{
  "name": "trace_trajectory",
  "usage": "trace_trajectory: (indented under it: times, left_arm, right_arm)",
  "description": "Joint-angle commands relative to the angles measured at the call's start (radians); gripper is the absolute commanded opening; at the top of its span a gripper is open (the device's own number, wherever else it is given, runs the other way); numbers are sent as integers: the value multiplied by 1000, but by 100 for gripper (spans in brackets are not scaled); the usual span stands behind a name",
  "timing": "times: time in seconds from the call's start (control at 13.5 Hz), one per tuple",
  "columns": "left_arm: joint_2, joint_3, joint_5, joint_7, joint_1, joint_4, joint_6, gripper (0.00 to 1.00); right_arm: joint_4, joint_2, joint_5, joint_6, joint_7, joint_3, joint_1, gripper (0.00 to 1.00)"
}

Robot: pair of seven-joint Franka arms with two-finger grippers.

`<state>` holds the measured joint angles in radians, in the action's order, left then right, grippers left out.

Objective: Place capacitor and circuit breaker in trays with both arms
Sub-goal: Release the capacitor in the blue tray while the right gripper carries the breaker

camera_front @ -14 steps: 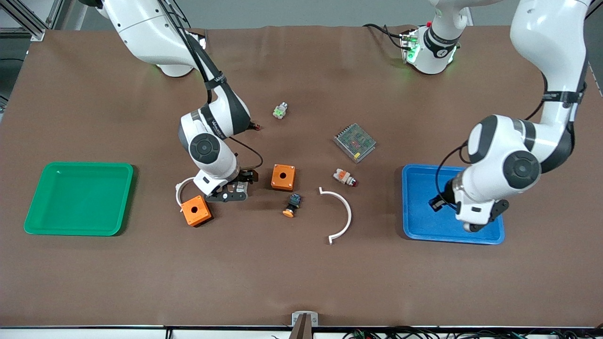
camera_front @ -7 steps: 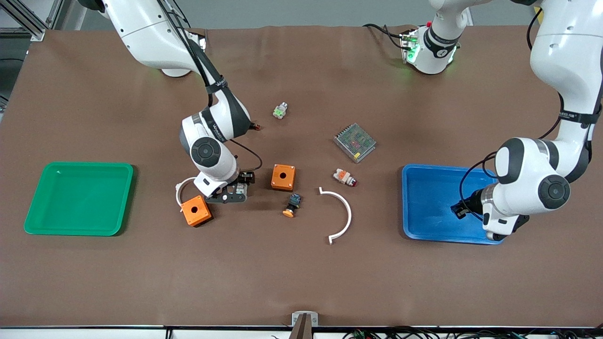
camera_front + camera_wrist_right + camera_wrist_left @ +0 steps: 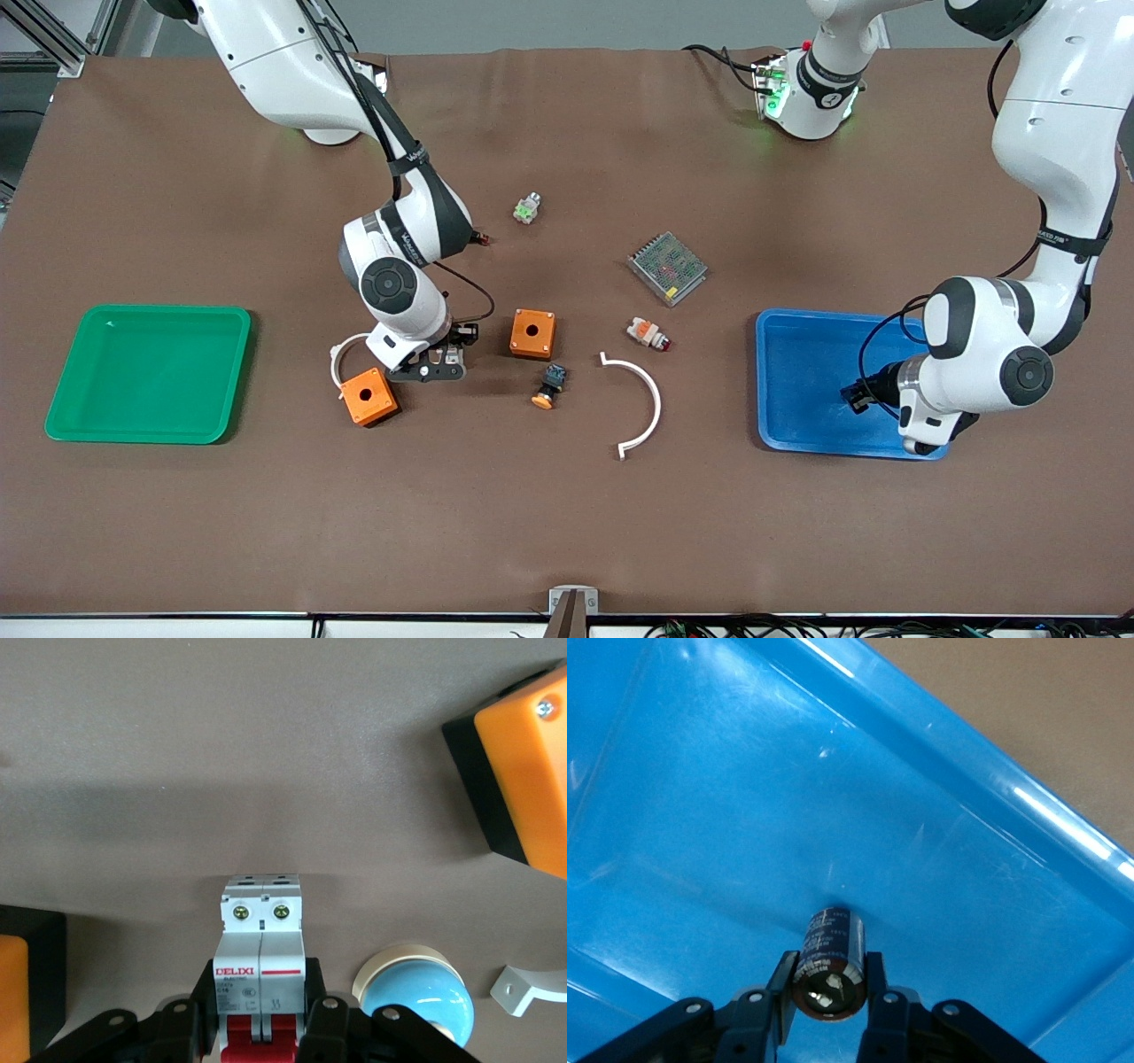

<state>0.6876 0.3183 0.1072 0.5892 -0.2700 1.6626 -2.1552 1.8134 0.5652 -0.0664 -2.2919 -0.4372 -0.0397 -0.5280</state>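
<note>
My left gripper (image 3: 855,394) is over the blue tray (image 3: 797,363), low above its floor. In the left wrist view the left gripper (image 3: 829,981) is shut on the capacitor (image 3: 830,952), a small black cylinder with a silvery end, above the tray floor (image 3: 833,788). My right gripper (image 3: 443,361) is down at the table between the two orange boxes. In the right wrist view the right gripper (image 3: 261,985) is shut on the circuit breaker (image 3: 262,935), a light-grey block with red levers. The breaker shows partly in the front view (image 3: 454,356).
A green tray (image 3: 89,425) lies at the right arm's end. Orange boxes (image 3: 369,396) (image 3: 532,333) flank the right gripper. A black-and-blue button (image 3: 547,387), a white curved strip (image 3: 654,403), a white-and-orange part (image 3: 647,334) and a mesh-topped unit (image 3: 667,268) lie mid-table.
The left arm swung toward its own end of the table, and its gripper shifted across the blue tray with the capacitor. The right gripper has barely moved.
</note>
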Motion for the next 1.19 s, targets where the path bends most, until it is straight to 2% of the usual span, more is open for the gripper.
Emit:
trace_trajectory:
  times: [0.0,0.07,0.15,0.22,0.52,0.74,1.11]
  left_arm:
    - [-3,2,17,-5,0,0,1,35]
    - [-3,2,17,-3,0,0,1,62]
    - [-6,2,17,-3,0,-1,5,78]
    - [-13,2,17,-2,3,-1,9,99]
    - [-91,13,19,3,12,-17,64,100]
    - [-176,19,19,1,29,-21,110,100]
    - [-266,42,19,-52,35,-108,245,100]
  right_arm:
    - [-12,-50,-18,60,-9,0,6,25]
    - [-17,-79,-18,98,-9,-3,9,24]
    - [-19,-112,-16,136,-8,-6,20,24]
    - [-20,-143,-16,175,-2,-6,37,23]
    - [-65,-255,-9,380,78,-6,169,23]
    - [-107,-289,3,494,202,-8,307,23]
    - [-138,-275,120,503,399,-8,560,23]
